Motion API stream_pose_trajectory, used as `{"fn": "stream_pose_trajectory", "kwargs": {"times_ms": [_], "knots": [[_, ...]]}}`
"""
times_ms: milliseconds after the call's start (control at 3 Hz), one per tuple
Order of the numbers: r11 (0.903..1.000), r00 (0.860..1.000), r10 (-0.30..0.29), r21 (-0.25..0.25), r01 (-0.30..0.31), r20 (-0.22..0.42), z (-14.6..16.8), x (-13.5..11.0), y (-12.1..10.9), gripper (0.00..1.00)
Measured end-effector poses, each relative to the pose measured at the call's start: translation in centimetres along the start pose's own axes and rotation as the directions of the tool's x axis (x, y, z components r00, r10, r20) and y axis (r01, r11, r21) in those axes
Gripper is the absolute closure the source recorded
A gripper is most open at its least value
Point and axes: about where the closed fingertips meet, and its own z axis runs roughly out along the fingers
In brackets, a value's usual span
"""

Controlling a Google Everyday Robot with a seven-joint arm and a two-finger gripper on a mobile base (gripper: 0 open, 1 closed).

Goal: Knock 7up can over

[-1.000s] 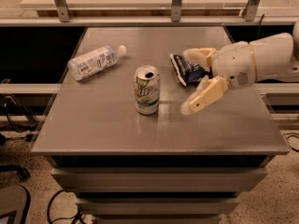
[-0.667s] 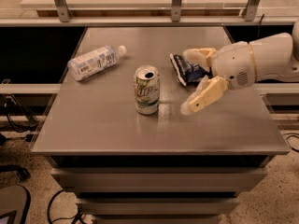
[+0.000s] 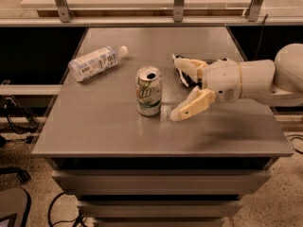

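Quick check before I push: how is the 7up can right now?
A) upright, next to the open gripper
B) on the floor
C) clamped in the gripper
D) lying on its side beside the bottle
A: the 7up can stands upright with its top facing up, and the gripper is open beside it, a small gap between them.

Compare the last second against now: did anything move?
The gripper moved left toward the 7up can, fingers open. The lower finger now ends just right of the can, with a small gap. Nothing was taken hold of or let go. The can stands upright in the same spot, the plastic bottle lies where it was, and the snack bag stays behind the fingers.
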Motion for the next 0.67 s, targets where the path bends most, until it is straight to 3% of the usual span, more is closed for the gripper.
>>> {"fn": "stream_pose_trajectory", "kwargs": {"times_ms": [333, 667], "knots": [[0.9997, 0.990, -0.010, -0.022, 0.013, 0.139, 1.7, 0.0, -0.6, 0.00], [0.9986, 0.969, -0.024, -0.040, 0.035, 0.245, 3.1, -0.3, -0.9, 0.00]]}}
